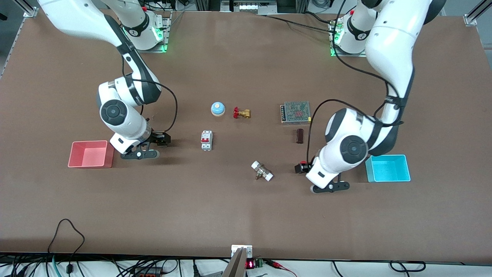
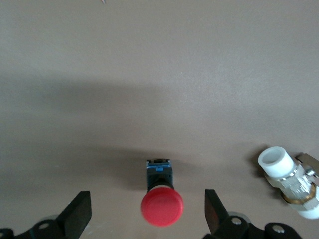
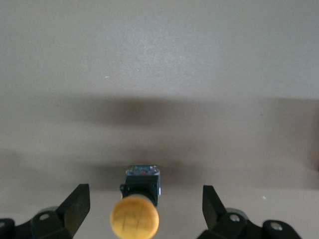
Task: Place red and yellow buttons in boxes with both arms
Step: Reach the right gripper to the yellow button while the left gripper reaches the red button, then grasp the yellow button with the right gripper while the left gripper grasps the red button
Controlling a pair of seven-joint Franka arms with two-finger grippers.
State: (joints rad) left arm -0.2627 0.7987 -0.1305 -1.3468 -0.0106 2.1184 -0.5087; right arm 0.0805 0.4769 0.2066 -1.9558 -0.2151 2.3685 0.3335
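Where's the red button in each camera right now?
Front view: red button, mostly hidden beside the left arm's wrist.
Left wrist view: red button between the open left gripper fingers.
Right wrist view: not in it.
Shared landmark: white-capped fitting.

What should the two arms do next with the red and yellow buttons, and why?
Probably lower both open grippers to the buttons, then close both sets of jaws. The left gripper is open with the red button still below its fingers, and the right gripper is open above the yellow button. Neither is gripped yet, and both boxes hold nothing.
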